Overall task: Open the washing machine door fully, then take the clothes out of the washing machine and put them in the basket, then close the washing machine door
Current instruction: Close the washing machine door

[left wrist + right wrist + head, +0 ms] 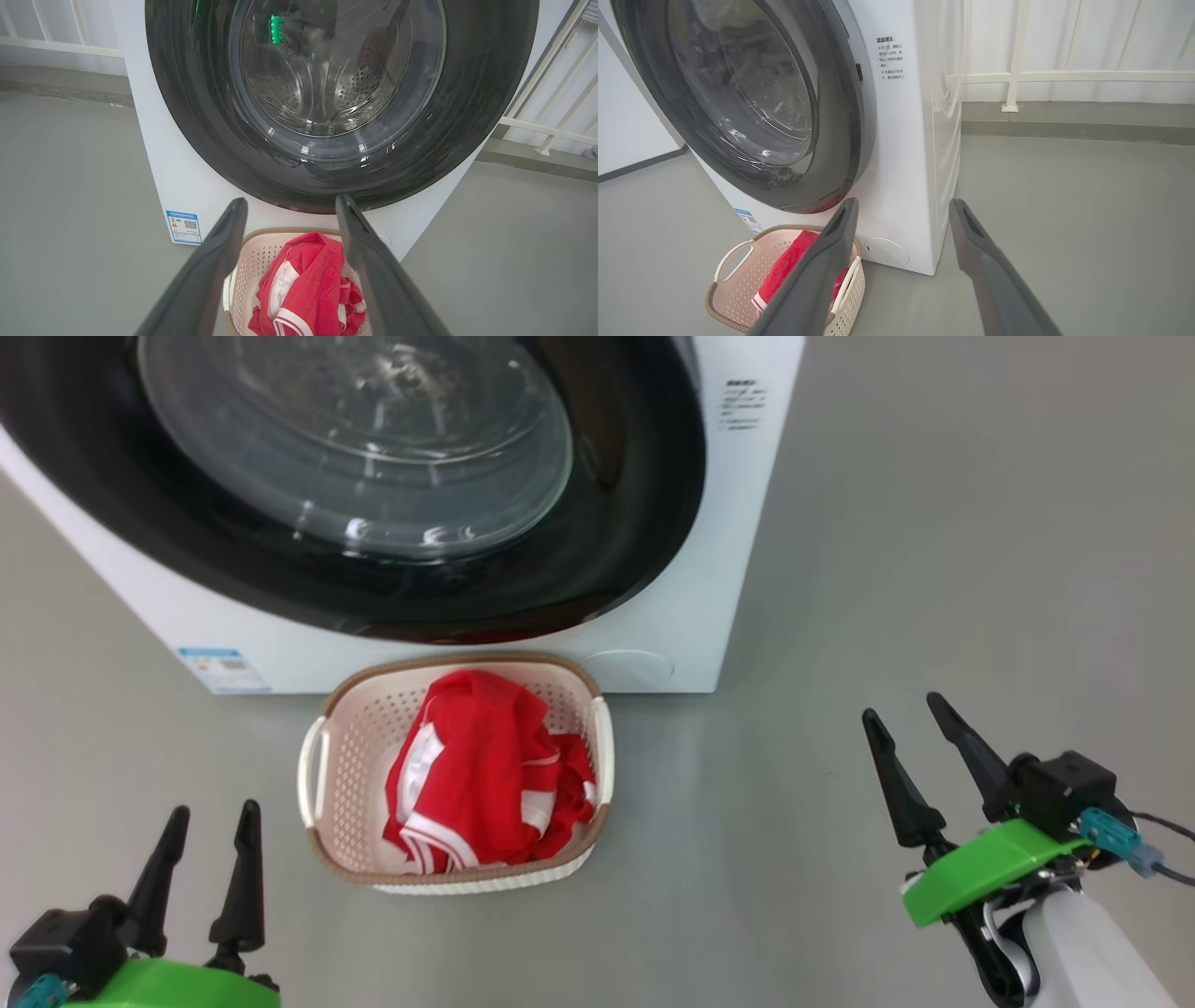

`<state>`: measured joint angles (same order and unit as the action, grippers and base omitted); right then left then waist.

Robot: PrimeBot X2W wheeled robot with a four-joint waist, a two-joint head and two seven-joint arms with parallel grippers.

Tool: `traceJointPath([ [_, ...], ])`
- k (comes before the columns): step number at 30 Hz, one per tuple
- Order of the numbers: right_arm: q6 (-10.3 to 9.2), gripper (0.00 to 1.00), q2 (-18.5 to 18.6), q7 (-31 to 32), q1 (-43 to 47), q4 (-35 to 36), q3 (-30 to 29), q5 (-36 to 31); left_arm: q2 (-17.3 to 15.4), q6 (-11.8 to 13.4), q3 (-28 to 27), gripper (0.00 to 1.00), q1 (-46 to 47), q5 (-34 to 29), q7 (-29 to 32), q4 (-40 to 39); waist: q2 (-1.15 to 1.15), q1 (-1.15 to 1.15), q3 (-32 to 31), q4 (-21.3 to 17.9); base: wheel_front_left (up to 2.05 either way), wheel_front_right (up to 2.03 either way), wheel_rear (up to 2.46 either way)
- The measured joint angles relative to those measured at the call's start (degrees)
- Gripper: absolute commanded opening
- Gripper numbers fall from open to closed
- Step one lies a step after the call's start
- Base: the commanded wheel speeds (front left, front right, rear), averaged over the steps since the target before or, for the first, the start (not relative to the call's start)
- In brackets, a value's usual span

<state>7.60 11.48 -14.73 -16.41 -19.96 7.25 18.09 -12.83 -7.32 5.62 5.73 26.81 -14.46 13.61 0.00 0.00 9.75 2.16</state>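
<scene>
Ahead, from my head camera, the washing machine door (635,523) lay closed flat against the washing machine (691,644), its glass facing me. The basket (313,775) stood on the floor just before it, long axis crosswise, holding the red clothes (485,765). My left tool (213,809) and right tool (902,707) hung spread, empty. My left wrist camera looked down on the heaped clothes. In my right wrist camera, the basket sat lower left.

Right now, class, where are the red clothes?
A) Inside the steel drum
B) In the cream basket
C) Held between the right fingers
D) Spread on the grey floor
B: the red clothes lie heaped in the basket, which stands on the floor in front of the washing machine.
</scene>
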Motion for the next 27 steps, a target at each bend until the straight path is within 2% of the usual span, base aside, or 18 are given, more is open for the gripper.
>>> traceJointPath([
  [14, 0.00, 1.00, 0.2, 0.0, 5.9, 2.8, -2.7, 0.3, -0.1, 0.0, -2.2, 1.00, -3.5, 0.0, 0.0, 0.1, 0.00, 0.00, -2.9, -3.8, 0.00, 0.00, 0.00],
  [27, 0.00, 1.00, 0.2, 0.0, 8.3, 4.1, -3.9, 0.5, 0.3, 0.0, -3.0, 1.00, -5.5, -1.0, 0.0, -1.3, 0.00, 0.00, -4.0, -4.6, 0.00, 0.00, 0.00],
])
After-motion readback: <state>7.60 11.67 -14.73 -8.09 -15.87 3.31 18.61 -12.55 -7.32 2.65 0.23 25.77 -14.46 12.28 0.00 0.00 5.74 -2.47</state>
